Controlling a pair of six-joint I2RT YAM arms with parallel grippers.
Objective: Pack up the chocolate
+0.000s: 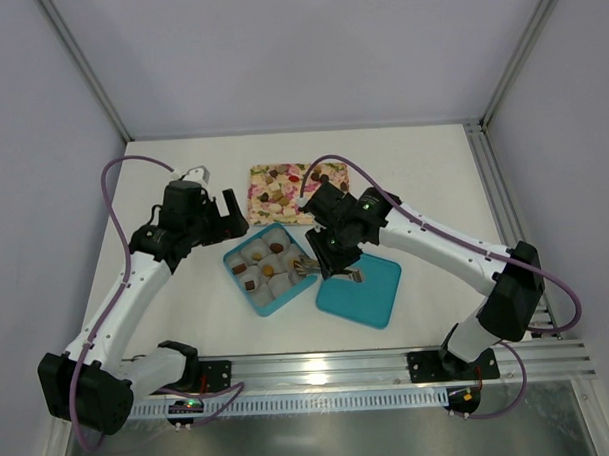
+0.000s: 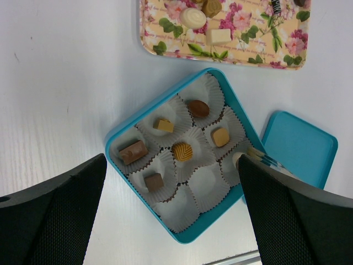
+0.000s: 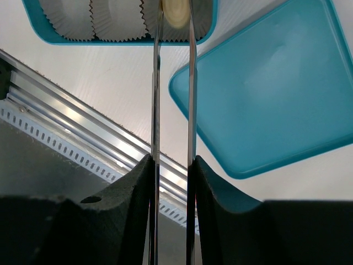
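A teal box [image 2: 112,142] with white paper cups holds several chocolates [image 2: 133,152] in brown and tan; it also shows from above [image 1: 232,259]. My right gripper [image 3: 172,165] is shut on metal tongs [image 3: 156,83]. The tongs pinch a round cream chocolate [image 3: 175,11] over a cup at the box's edge [image 3: 121,40]; the tong tips show in the left wrist view [image 2: 256,154]. More chocolates [image 2: 193,17] lie on the floral tray [image 2: 220,52]. My left gripper [image 2: 172,182] is open and empty, above the box. From above, the left gripper [image 1: 224,216] is left of the tray and the right gripper [image 1: 336,259] is beside the box.
The teal lid [image 1: 362,291] lies flat to the right of the box, also in the right wrist view [image 3: 276,94]. The floral tray [image 1: 256,205] is behind the box. An aluminium rail [image 3: 83,116] runs along the table's near edge.
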